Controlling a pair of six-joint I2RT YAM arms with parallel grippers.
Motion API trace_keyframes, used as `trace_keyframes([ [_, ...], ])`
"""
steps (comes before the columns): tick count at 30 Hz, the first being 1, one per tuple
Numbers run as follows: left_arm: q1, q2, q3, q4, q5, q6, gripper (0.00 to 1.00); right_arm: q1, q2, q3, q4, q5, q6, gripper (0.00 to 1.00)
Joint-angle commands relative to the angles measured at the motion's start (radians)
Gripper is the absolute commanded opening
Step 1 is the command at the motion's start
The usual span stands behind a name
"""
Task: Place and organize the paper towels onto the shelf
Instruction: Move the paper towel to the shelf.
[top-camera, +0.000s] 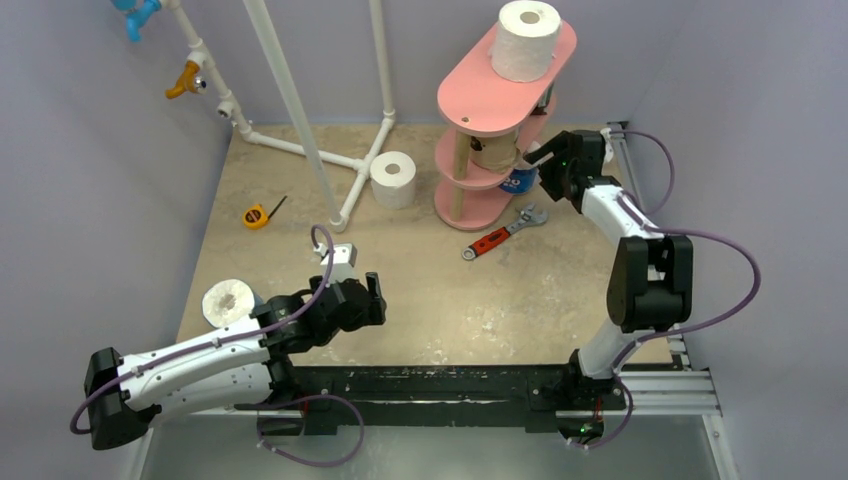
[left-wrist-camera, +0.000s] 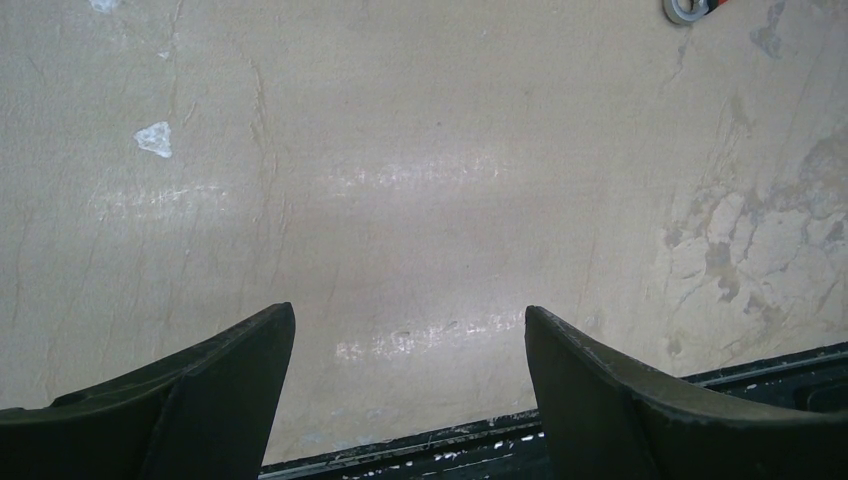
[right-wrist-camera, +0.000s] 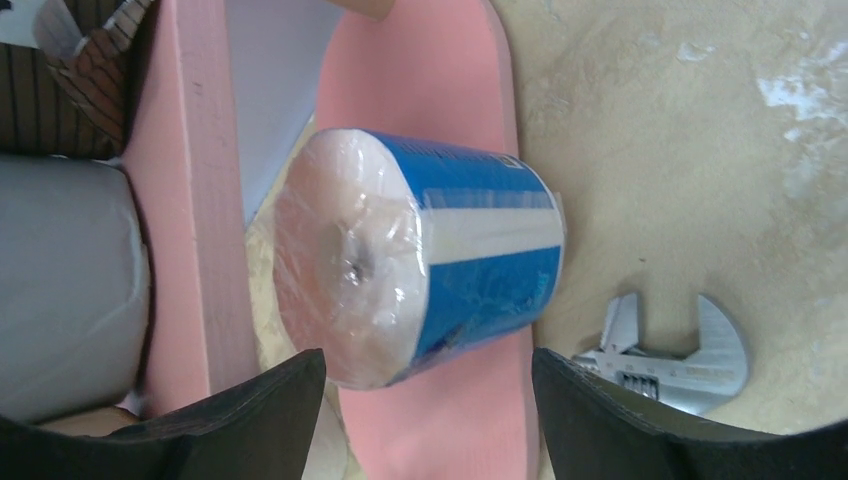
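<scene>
The pink shelf (top-camera: 470, 105) stands at the back right. A white paper towel roll (top-camera: 527, 40) sits on its top board and a tan roll (top-camera: 490, 152) on the middle one. A blue-wrapped roll (right-wrist-camera: 450, 250) stands on the bottom board (right-wrist-camera: 440, 430), just beyond my right gripper (right-wrist-camera: 428, 365), which is open with nothing between its fingers. A grey roll (right-wrist-camera: 70, 280) shows on the board above. Two more white rolls rest on the table, one (top-camera: 394, 178) by the pipe frame, one (top-camera: 228, 302) beside my left arm. My left gripper (left-wrist-camera: 410, 320) is open over bare table.
A red-handled wrench (top-camera: 503, 233) lies on the table just in front of the shelf, its steel head (right-wrist-camera: 670, 355) close to my right fingers. A yellow tape measure (top-camera: 256, 216) lies at the left. The white pipe frame (top-camera: 300, 110) rises at the back.
</scene>
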Motion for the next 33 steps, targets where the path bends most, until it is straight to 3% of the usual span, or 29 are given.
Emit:
trace_keyframes([
  [1,-0.002,-0.011,-0.006,0.031,0.004,-0.005,0.84,-0.009,-0.086,-0.049,-0.002,0.052,-0.039,0.77],
  [8,-0.002,-0.019,-0.014,0.055,0.011,0.015,0.84,-0.010,-0.233,-0.209,0.066,0.118,-0.113,0.77],
  [14,-0.002,-0.018,-0.021,0.077,0.030,0.028,0.84,0.001,-0.320,-0.430,0.382,0.122,-0.274,0.77],
  [15,-0.002,-0.020,-0.022,0.077,0.032,0.030,0.84,0.011,-0.327,-0.471,0.446,0.133,-0.289,0.80],
  [17,-0.002,-0.025,-0.025,0.077,0.032,0.031,0.84,0.049,-0.340,-0.563,0.628,0.168,-0.364,0.97],
  [19,-0.002,-0.037,-0.032,0.076,0.033,0.029,0.84,0.123,-0.343,-0.611,0.771,0.247,-0.495,0.99],
  [25,-0.002,-0.065,-0.045,0.060,0.029,0.021,0.84,0.168,-0.253,-0.480,0.677,0.214,-0.628,0.99],
  [33,-0.002,-0.106,-0.056,0.022,0.000,0.005,0.84,0.167,-0.172,-0.452,0.734,0.213,-0.667,0.98],
])
